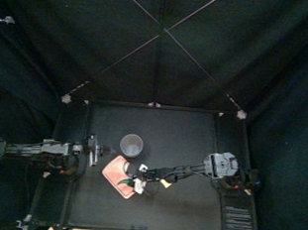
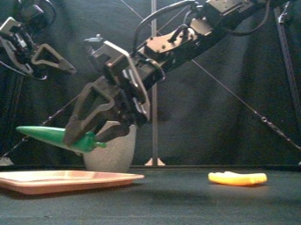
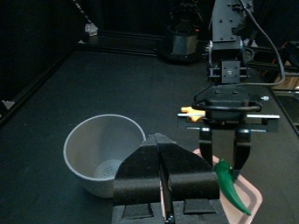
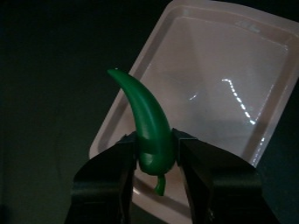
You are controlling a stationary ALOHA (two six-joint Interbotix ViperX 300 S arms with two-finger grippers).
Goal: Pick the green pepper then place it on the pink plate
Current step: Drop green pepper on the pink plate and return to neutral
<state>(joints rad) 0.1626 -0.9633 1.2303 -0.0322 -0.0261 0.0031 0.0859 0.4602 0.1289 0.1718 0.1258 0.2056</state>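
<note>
shows the right fingers closed on the thick stem end of the green pepper, pointed tip left free and aimed away from the grip, probably to give most of the body room for setting down. holds the pepper in the air above the pink plate, apart from its surface and, judging by the right wrist view, nearer one rim than the middle. reaches past the middle of the worktop on a steeply slanted right arm, owing to the plate's place toward the left side. leaves the grey cup upright just behind the plate and close to the grip, hence a likely thing to brush on the way down. leaves a yellow toy flat on the worktop, well apart to the right and out of the path. parks the left arm at the left edge, left fingers pressed together on nothing, clear of the work. puts the task, by judgement, at the carry stage: picking done, release onto the plate not yet made. calls for a small shift toward the plate's middle and a lowering before opening.
</note>
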